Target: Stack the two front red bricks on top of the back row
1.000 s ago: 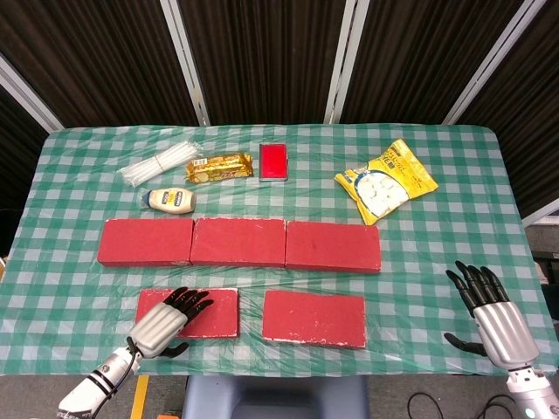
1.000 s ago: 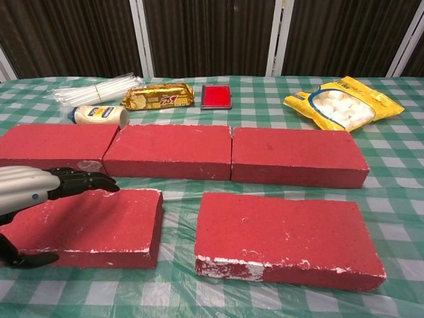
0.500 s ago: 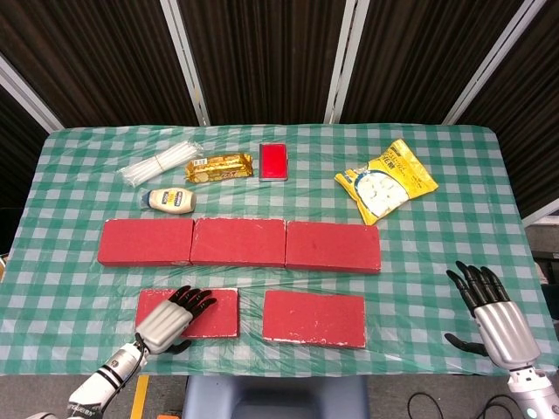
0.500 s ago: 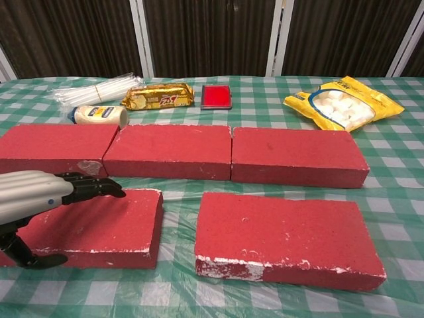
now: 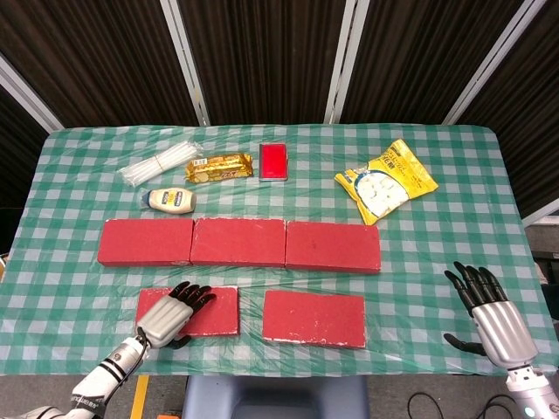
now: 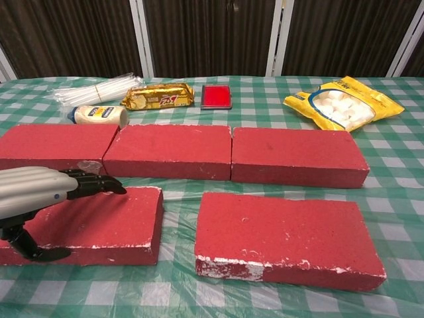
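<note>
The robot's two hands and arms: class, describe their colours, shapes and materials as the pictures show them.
Both the left hand and the right hand have ribbed silver-grey metallic backs and glossy black segmented fingers with a black thumb. The left forearm is white and silver with dark bands; the right wrist looks similar.

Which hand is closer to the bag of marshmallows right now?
Right. The right hand is over the table's near right corner, below the marshmallow bag; the left hand is over the front left brick, far across.
</note>
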`<state>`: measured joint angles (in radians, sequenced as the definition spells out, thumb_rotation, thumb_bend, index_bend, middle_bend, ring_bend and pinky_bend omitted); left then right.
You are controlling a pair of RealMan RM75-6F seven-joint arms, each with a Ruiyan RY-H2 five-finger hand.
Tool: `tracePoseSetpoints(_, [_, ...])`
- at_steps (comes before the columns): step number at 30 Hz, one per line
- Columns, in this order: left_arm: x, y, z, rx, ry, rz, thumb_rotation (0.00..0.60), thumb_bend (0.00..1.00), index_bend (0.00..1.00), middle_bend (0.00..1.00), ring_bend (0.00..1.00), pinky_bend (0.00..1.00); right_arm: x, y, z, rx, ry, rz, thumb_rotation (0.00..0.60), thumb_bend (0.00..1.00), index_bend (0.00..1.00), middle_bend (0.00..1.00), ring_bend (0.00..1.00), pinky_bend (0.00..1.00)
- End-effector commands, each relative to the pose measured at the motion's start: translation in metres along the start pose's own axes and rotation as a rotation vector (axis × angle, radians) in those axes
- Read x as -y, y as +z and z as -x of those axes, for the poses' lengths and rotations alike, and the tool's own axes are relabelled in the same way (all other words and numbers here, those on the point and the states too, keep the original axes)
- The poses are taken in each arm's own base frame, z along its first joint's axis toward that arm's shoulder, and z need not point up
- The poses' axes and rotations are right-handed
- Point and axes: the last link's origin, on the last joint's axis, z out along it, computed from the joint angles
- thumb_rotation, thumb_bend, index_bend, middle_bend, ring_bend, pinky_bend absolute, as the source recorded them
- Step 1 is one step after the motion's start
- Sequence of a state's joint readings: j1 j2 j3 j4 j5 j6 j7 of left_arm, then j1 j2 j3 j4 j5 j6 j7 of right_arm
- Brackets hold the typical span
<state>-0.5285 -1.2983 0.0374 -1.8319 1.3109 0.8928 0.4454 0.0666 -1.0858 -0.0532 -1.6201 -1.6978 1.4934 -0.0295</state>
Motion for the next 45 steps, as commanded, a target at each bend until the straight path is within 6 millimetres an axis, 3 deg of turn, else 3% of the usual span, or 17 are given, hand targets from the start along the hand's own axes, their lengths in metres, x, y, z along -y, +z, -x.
tracePoseSetpoints(1, [0.001, 0.0, 0.0, 0.005, 0.0, -0.003, 0.6, 0.32, 0.0, 0.0, 0.0, 0.0, 0.0, 0.0, 0.0, 0.0, -0.001, 0.001, 0.6, 0.14, 0.0, 0.0, 0.0, 0.0])
tracePoseSetpoints(45, [0.026, 0.005, 0.002, 0.078, -0.049, -0.094, 0.6, 0.32, 0.0, 0.0, 0.0, 0.05, 0.002, 0.0, 0.003, 0.008, -0.011, 0.004, 0.6, 0.14, 0.0, 0.0, 0.0, 0.0])
